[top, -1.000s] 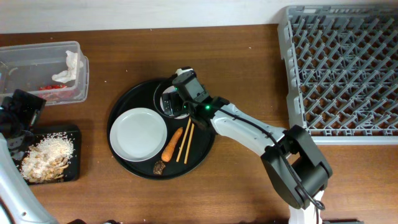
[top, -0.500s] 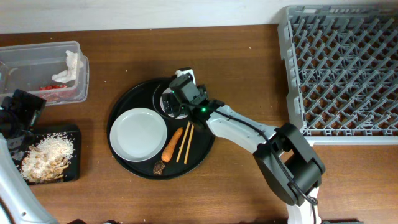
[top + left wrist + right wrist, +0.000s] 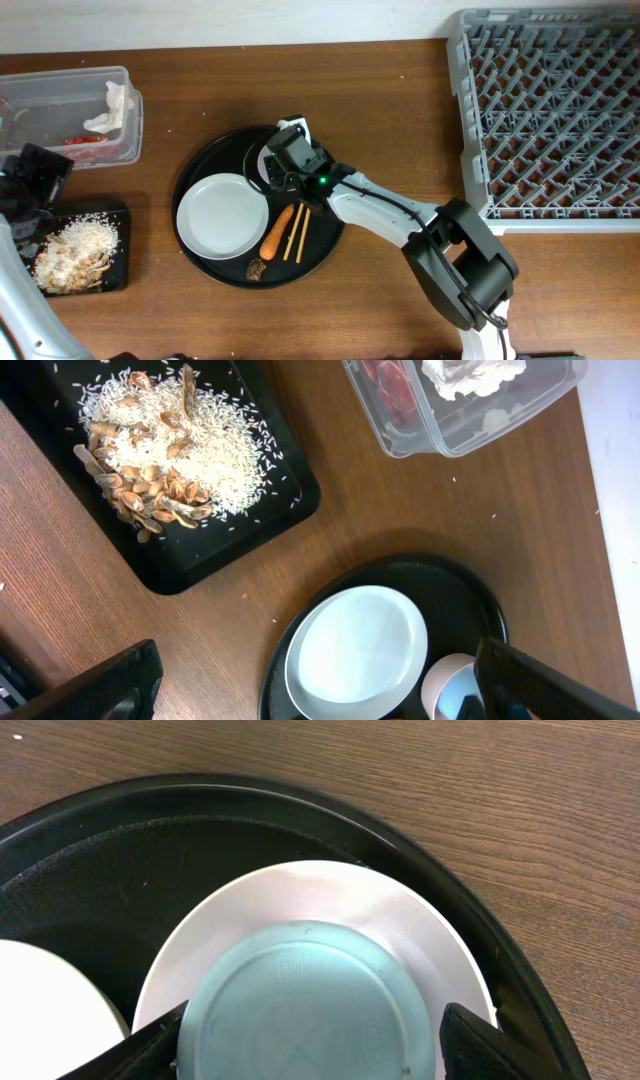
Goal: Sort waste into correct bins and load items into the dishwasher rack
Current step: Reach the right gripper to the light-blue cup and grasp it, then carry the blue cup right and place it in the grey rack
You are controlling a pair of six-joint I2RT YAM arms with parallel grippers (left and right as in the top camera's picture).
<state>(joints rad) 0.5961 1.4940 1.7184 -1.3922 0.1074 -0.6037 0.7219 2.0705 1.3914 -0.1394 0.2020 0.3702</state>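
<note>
Right gripper [image 3: 312,1042] has come down a little at the far side of the round black tray [image 3: 322,246] and now sits low over the light-blue cup [image 3: 300,1005]. The left arm has not shifted. The cup stands upside down inside the small white bowl [image 3: 405,925], at the far side of the tray. A dark finger stands on each side of the cup, close against its wall. The wrist view cuts off the contact, so I cannot tell whether the pads already press or just straddle it.

Left gripper [image 3: 318,665] hangs spread wide with nothing between its fingers, above the table between the black bin and the round tray.

Sorting looks partly done. Rice and beige scraps [image 3: 72,252] lie in the shallow black tray [image 3: 118,215], and the crumpled tissue [image 3: 112,105] and red wrapper [image 3: 82,141] lie in the clear tub [image 3: 60,80]. Two bits of waste are left on the round tray – the orange carrot [image 3: 278,232] and the small dark scrap [image 3: 257,269].

Loading has hardly begun. The white plate [image 3: 222,214], the chopsticks [image 3: 297,226], the cup and the bowl all remain on the round tray, and the grey rack [image 3: 550,110] at the far right shows only its pegs. By my reckoning the cup is the first item bound for it – four items and two scraps to go.
</note>
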